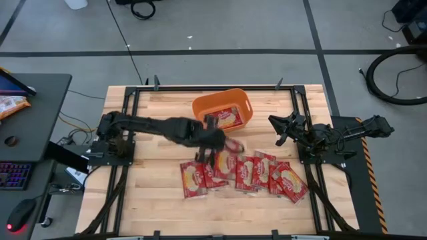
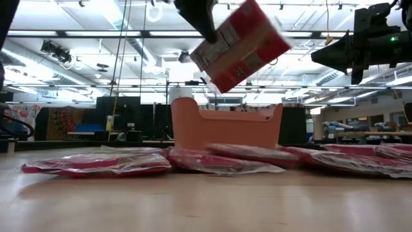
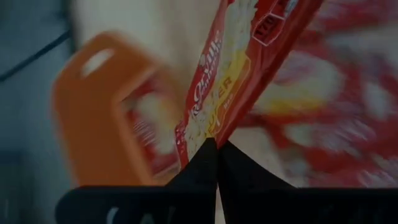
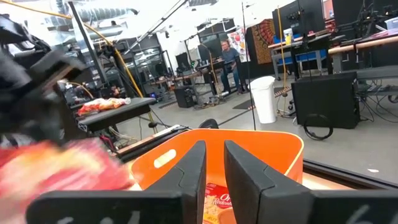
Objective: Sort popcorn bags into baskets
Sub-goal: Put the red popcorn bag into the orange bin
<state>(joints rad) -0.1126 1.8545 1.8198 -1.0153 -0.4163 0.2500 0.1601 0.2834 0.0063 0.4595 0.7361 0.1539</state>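
Above table [image 1: 160, 200], low and left wrist views show left hand [image 3: 216, 146] pinching raised bag [image 2: 239, 45].

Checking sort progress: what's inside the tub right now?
The high view shows one bag lying inside the tub; the right wrist view shows it too. Anything beneath it is covered. The left tool holds another bag in the air, not yet in.

Both arms are dark and jointed, each hand [image 3: 216, 163] ending in two black tapered fingers [image 4: 189, 171].
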